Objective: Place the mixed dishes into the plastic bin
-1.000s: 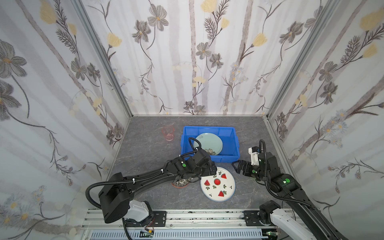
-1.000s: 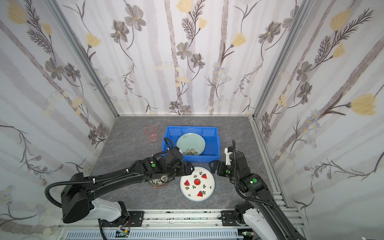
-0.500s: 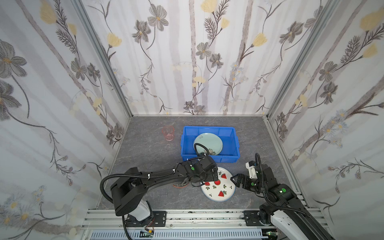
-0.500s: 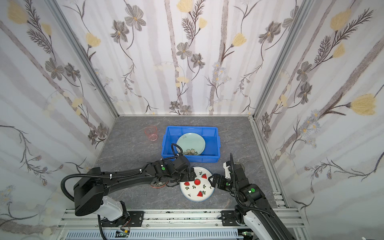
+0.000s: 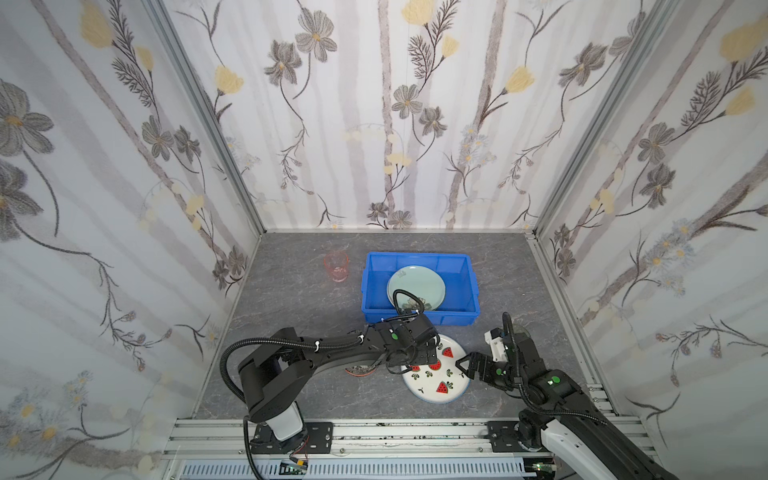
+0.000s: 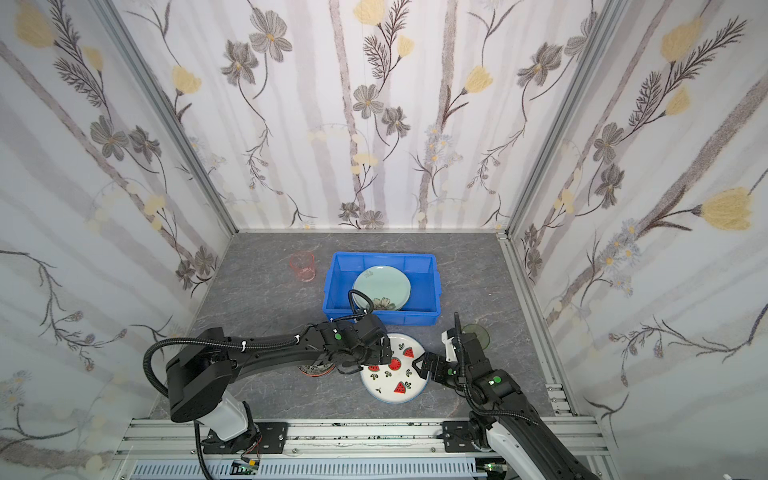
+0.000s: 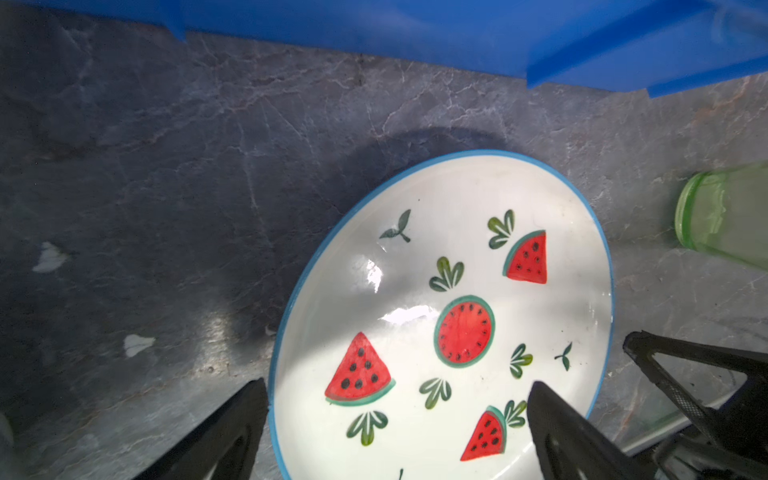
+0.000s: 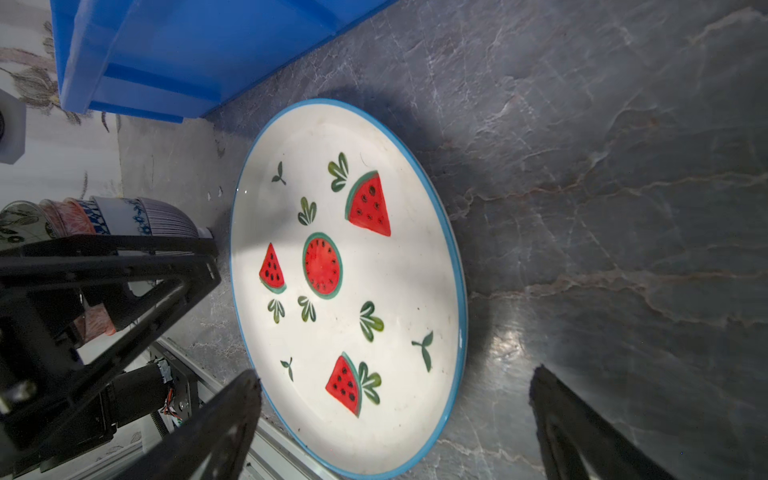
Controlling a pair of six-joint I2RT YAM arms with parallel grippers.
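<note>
The white watermelon plate (image 5: 436, 376) (image 6: 395, 370) lies flat on the grey table in front of the blue plastic bin (image 5: 419, 320). A pale green flowered plate (image 5: 419, 286) leans inside the bin. My left gripper (image 5: 422, 360) (image 7: 397, 388) is open over the watermelon plate's (image 7: 449, 316) left rim, one finger outside the rim and one above the plate. My right gripper (image 5: 464, 368) (image 8: 395, 372) is open at the plate's (image 8: 349, 282) right edge and holds nothing. A stack of patterned bowls (image 5: 359, 370) (image 8: 104, 218) stands left of the plate, partly hidden under my left arm.
A pink cup (image 5: 336, 268) stands left of the bin near the back. A green cup (image 6: 476, 332) (image 7: 723, 216) is behind my right arm, right of the bin's front corner. The metal rail (image 5: 374, 432) runs along the table's front edge.
My left gripper has moved slightly right and forward at the watermelon plate's left rim. My right gripper has come forward and in to the plate's right edge. Both stayed open.
</note>
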